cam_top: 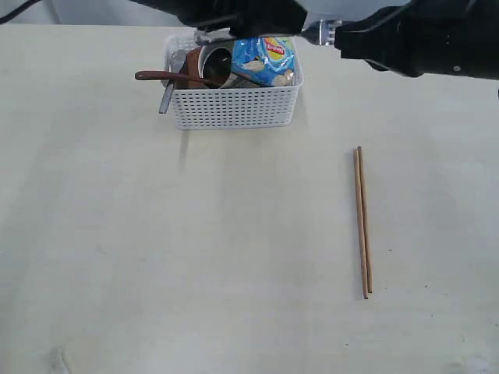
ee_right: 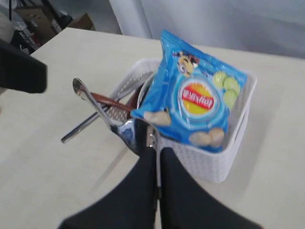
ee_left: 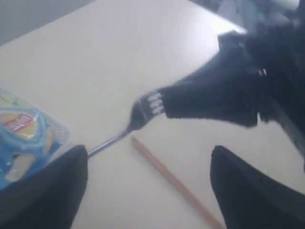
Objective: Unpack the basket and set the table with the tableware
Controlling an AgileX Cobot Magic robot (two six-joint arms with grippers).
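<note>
In the exterior view, your left gripper [cam_top: 238, 27] hangs just above the basket [cam_top: 234, 109], with your right gripper [cam_top: 337, 35] close on its right. The chopsticks [cam_top: 362, 222] lie on the table [cam_top: 117, 234], well apart from both grippers.

In the left wrist view, your left gripper's fingers [ee_left: 47, 191] stand wide apart, clamping nothing. The fork [ee_left: 138, 114] crosses the gap between them, its tines at the right gripper's tip. The snack bag [ee_left: 24, 133] is beside one finger.

In the right wrist view, your right gripper's fingers [ee_right: 138, 191] are pressed together on the fork's metal. The basket lies just beyond the fingertips, with the wooden spoon [ee_right: 102, 98] jutting out.
</note>
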